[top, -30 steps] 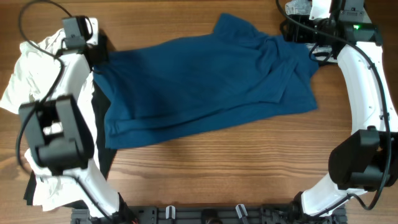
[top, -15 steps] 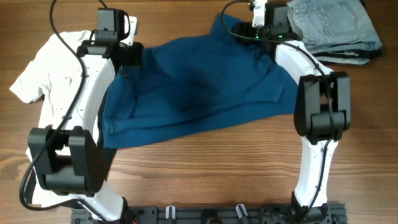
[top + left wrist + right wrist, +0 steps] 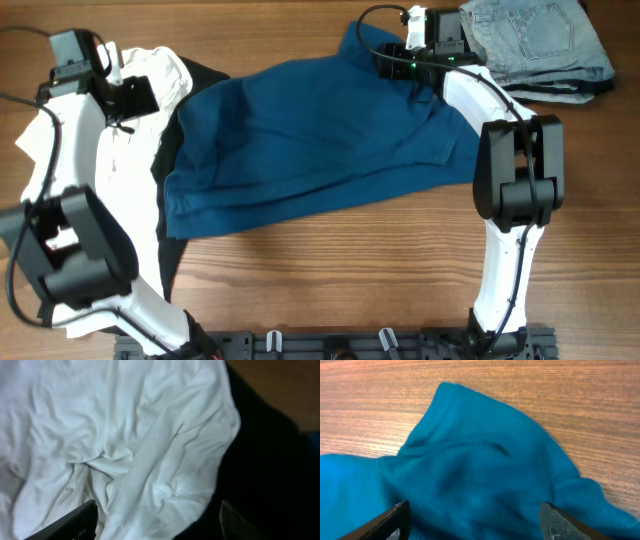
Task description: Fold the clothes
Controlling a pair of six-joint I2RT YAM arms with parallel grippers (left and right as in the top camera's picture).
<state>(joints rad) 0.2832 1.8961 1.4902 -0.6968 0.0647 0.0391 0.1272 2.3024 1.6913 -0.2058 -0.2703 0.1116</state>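
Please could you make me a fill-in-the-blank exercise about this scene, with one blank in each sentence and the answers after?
The shirt spread on the table is ___.
The left gripper is over a garment whose colour is ___.
The folded jeans lie on the robot's ___ side.
The right gripper, above the shirt, has its jaws ___.
Missing words: blue; white; right; open.
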